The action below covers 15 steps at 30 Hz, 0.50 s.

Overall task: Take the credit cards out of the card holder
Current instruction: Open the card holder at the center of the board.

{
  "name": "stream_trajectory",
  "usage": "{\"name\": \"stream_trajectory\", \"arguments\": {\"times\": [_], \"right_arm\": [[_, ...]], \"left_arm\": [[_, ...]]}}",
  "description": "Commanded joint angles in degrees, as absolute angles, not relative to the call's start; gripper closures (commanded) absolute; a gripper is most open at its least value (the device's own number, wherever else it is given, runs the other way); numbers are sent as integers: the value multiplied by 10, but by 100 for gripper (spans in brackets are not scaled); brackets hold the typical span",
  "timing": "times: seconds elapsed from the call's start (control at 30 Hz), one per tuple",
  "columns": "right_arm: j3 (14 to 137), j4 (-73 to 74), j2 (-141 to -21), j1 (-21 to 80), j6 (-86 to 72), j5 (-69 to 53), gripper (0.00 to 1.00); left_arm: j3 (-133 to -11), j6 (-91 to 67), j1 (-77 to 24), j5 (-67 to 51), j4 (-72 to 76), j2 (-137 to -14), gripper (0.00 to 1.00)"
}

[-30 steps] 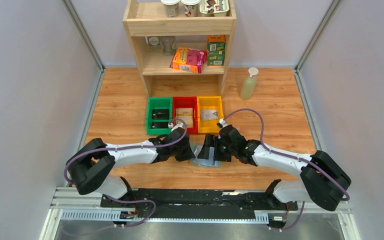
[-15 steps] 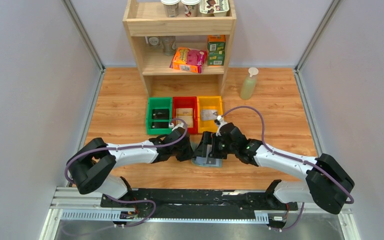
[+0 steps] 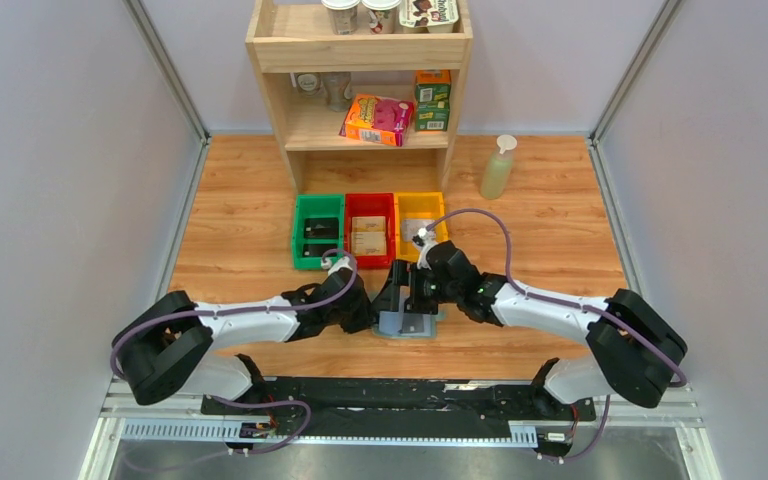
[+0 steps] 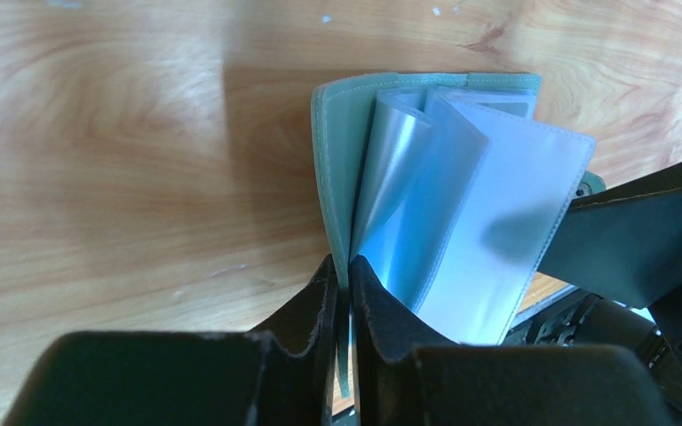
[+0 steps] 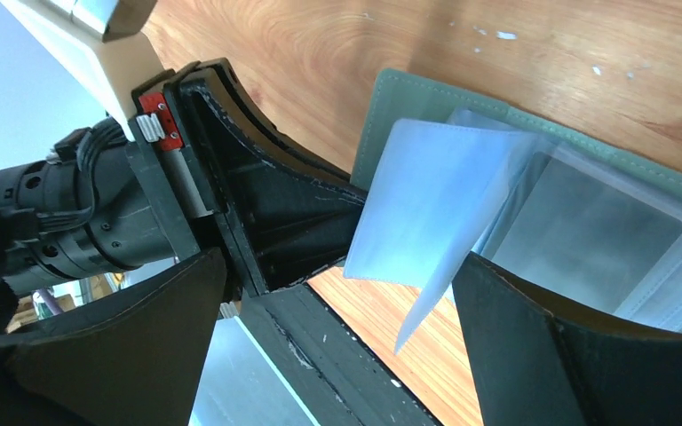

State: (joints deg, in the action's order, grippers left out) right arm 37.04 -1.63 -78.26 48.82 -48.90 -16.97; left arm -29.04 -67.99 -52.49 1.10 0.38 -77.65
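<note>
Wooden table (image 3: 240, 200): left arm (image 3: 250, 320) low, left fingers (image 4: 306, 311) pinching card holder (image 4: 333, 151) edge; right arm (image 3: 540, 305) opposite, right fingers (image 5: 515, 346) wide.

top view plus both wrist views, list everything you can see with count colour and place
card holder: one, grey-green with pale blue sleeves, open on the table between the arms
table: one, wood
green bin, red bin, yellow bin: one each, in a row before the shelf unit
shelf unit: one, pale wood, far side
cups: two, mostly white, top of the shelf unit
packet: one, orange and pink, lower shelf
boxes: two stacked, mostly green, beside the packet
bottle: one, pale green, right of the shelf unit
left fingers: black, pinching the holder's cover edge
right fingers: black, open around a sleeve
</note>
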Motion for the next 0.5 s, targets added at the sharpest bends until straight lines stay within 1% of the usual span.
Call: {"name": "stream_trajectory", "arguments": {"times": [0.0,0.07,0.1,0.2,0.23,0.3,0.37,0.43,0.47], "right_arm": [[401,-71,-811,498,-503,-192,0],[408,-77,-823,503,-504,-195,0],[413,-77,-830,507,-504,-196,0],[431,-80,-851,517,-504,-201,0],[435,-81,-854,519,-504,-202,0],[440,-84,-866,522,-506,-201,0],[445,-90,-877,523,-510,-205,0],[448,-95,-887,526,-512,-207,0],[450,-97,-893,526,-514,-207,0]], "left_arm": [[-250,-717,-526,36,35,-733,83],[-231,-732,-526,41,40,-716,78],[-225,-736,-526,41,45,-703,74],[-196,-751,-526,48,57,-671,66],[-193,-752,-526,52,56,-665,61],[-181,-758,-526,60,51,-641,59],[-168,-766,-526,73,42,-614,50],[-156,-773,-526,83,26,-588,46],[-152,-777,-526,86,13,-573,46]]}}
